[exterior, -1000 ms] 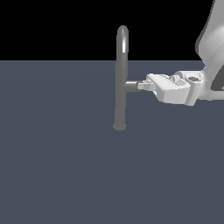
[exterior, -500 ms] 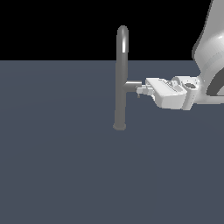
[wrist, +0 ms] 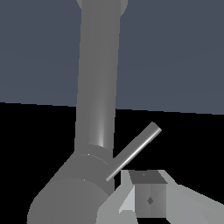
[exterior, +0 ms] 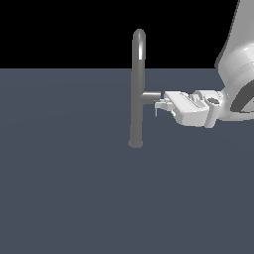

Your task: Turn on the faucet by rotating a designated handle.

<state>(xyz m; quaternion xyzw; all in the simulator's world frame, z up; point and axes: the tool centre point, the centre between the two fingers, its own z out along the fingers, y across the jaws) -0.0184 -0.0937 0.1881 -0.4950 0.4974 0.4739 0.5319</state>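
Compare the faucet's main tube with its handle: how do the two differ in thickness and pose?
The faucet tube is thick and stands upright from the floor, arching at its top; the handle is a far thinner, short straight stick, slanting off the side stub's end. Both are grey and metallic.

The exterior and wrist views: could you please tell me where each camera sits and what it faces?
Exterior view: off the arm, level with the faucet; the gripper reaches in from the exterior view's right.
Wrist view: on the wrist, close up along the stub toward the handle; one fingertip shows.
Shared: faucet, handle, gripper.
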